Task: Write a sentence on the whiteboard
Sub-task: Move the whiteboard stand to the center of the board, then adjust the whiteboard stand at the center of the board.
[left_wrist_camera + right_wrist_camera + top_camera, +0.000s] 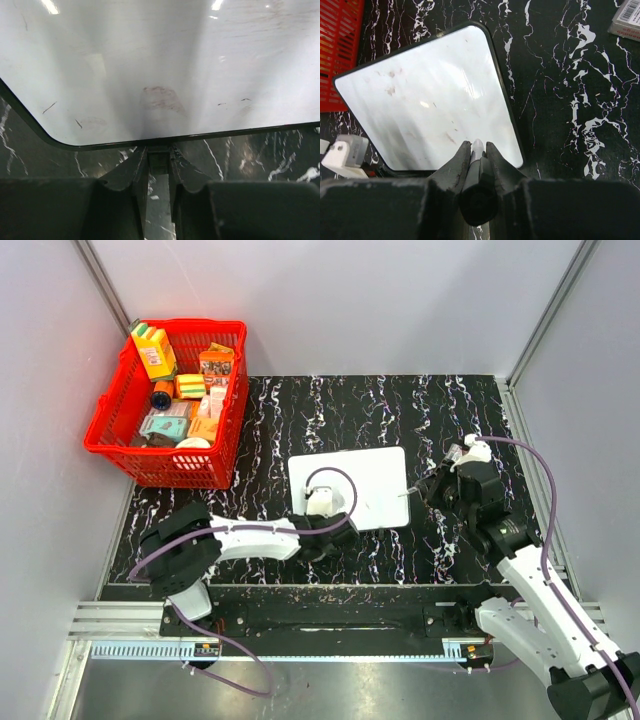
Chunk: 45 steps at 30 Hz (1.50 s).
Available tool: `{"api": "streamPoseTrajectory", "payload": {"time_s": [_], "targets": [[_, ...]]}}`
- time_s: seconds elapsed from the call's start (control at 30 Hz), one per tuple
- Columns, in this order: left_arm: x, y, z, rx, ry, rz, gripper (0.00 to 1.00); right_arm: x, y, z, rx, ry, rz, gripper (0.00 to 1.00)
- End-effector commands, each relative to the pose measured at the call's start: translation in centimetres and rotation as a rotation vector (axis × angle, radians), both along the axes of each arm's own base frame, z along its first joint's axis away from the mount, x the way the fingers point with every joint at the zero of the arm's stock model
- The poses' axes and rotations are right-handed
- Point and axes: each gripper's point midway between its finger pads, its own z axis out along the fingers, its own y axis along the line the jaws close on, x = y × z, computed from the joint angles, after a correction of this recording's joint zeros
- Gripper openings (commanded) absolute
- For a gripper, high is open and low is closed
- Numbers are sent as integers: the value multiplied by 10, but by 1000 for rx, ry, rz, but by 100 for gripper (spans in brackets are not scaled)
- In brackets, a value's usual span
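The whiteboard (372, 472) lies flat mid-table on the black marbled top; its face (430, 95) carries only faint smudges and specks, and no sentence shows on it. My left gripper (340, 528) sits at the board's near edge, close to the near-left corner. In the left wrist view its narrow jaws (159, 148) are closed on a small dark piece of the board's rim (225, 132). My right gripper (478, 146) is shut on a marker (478, 150). The marker's pale tip hovers near the middle of the board's right edge in the top view (408, 493).
A red basket (112, 445) full of small packages stands at the back left, its side showing in the right wrist view (340, 45). A small grey box (626, 22) lies on the table right of the board. White walls enclose the table.
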Motion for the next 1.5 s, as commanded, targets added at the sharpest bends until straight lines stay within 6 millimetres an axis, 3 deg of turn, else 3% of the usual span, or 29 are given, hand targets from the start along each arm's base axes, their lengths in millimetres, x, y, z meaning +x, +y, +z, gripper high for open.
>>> {"api": "streamPoseTrajectory", "payload": {"time_s": [0.0,0.13,0.27,0.3,0.33,0.37,0.43,0.47,0.7,0.83,1.17,1.47], "targets": [[-63,-24,-23,-27,192,-62,3,3,0,20,40,-72,-6,0],[-81,-37,-22,-36,201,-111,9,1,1,24,42,-84,0,0],[-97,-43,-17,-41,206,-161,26,0,1,26,50,-91,5,0],[-99,-44,-14,-43,201,-171,36,-1,1,26,50,-93,7,0],[-101,-45,-12,-47,198,-185,55,-1,1,26,51,-93,6,0],[-105,-47,-6,-58,194,-199,66,-1,2,27,53,-93,9,0],[-110,-48,-1,-62,191,-219,83,-2,2,29,57,-102,12,0],[-112,-49,3,-71,189,-230,85,-2,2,30,58,-104,12,0],[-117,-49,35,-83,157,-297,88,-9,1,39,76,-139,19,0],[-110,-44,45,-94,134,-313,84,-11,0,42,76,-152,19,0],[-88,-42,22,-172,165,-314,66,-14,-3,43,65,-155,19,0],[-75,-55,11,-154,143,-348,63,-16,-5,41,64,-151,14,0]]}}
